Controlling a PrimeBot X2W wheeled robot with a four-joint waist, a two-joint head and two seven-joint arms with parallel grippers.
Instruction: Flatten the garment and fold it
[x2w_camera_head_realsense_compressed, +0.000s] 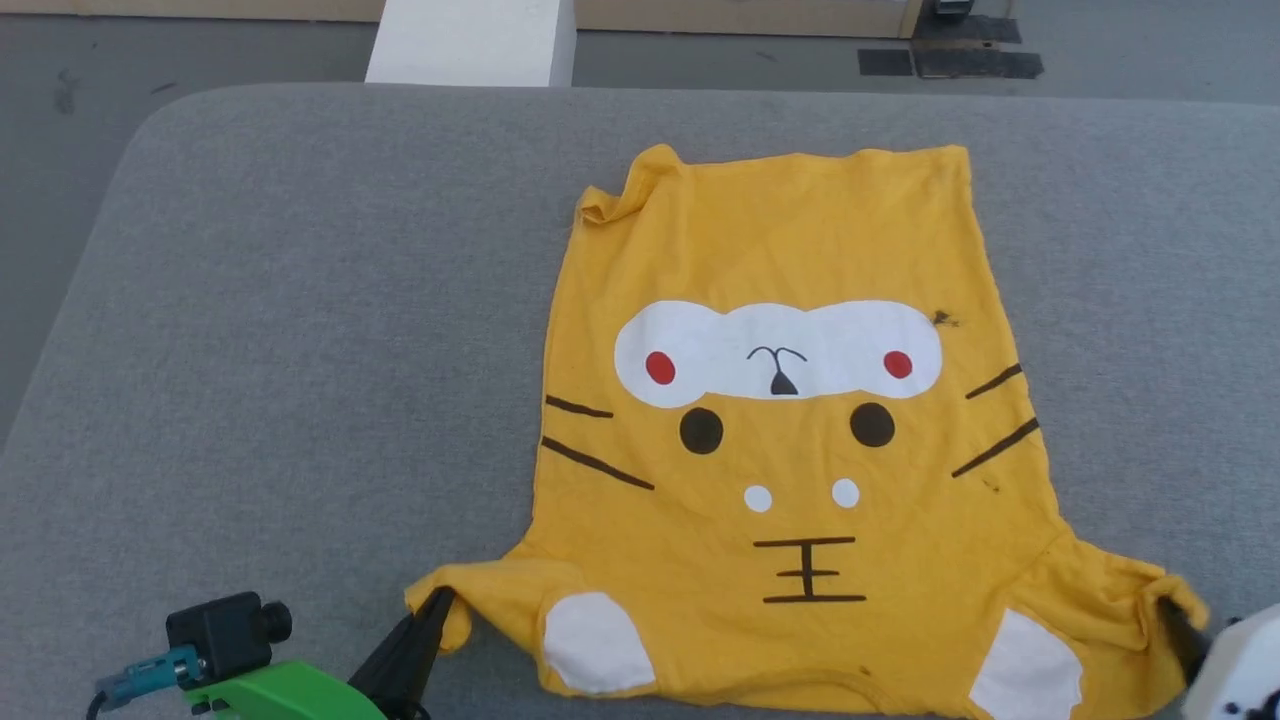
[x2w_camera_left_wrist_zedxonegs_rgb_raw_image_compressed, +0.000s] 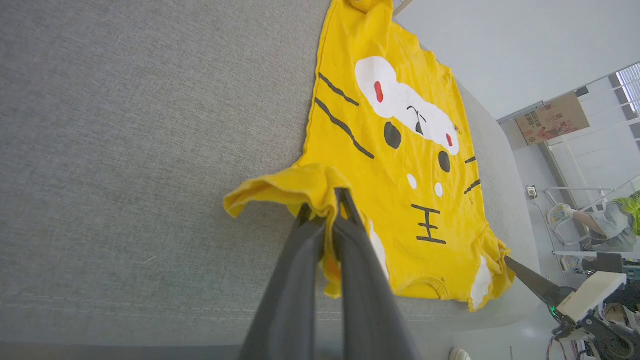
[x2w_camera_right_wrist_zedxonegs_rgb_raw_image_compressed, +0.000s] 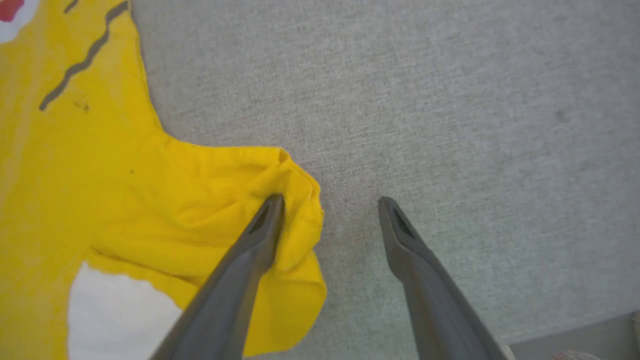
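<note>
The garment (x2w_camera_head_realsense_compressed: 790, 230): a mustard-yellow thin cotton short-sleeved t-shirt, printed side up; spread nearly flat on the right half of the desk (x2w_camera_head_realsense_compressed: 300, 300), a broad grey fabric-covered top with rounded corners; collar towards the robot, hem at the far side. Print: a white lobed patch (x2w_camera_head_realsense_compressed: 780, 350) with two red dots and a small black nose mark; two dark round spots below it; paired black whisker strokes at each side; two small white dots; a black three-bar mark; one white patch near each sleeve. Condition: far-left hem corner (x2w_camera_head_realsense_compressed: 608, 205) turned over and rumpled; both sleeves bunched; a few dark specks on the cloth.

Left tool (x2w_camera_left_wrist_zedxonegs_rgb_raw_image_compressed: 324, 202): two long dark fingers closed tight on the edge of the left sleeve (x2w_camera_left_wrist_zedxonegs_rgb_raw_image_compressed: 280, 187), the cloth pinched between them and lifted a little off the desk.

Right tool (x2w_camera_right_wrist_zedxonegs_rgb_raw_image_compressed: 330, 200): fingers spread wide; one finger (x2w_camera_right_wrist_zedxonegs_rgb_raw_image_compressed: 265, 220) lies against the crumpled right sleeve (x2w_camera_right_wrist_zedxonegs_rgb_raw_image_compressed: 240, 200), the other stands over bare grey fabric; nothing gripped.

Surroundings: white rectangular block (x2w_camera_head_realsense_compressed: 470, 40) beyond the far desk edge; dark patches (x2w_camera_head_realsense_compressed: 950, 62) on the grey floor; brown cardboard box (x2w_camera_left_wrist_zedxonegs_rgb_raw_image_compressed: 552, 117) high against a white wall.
</note>
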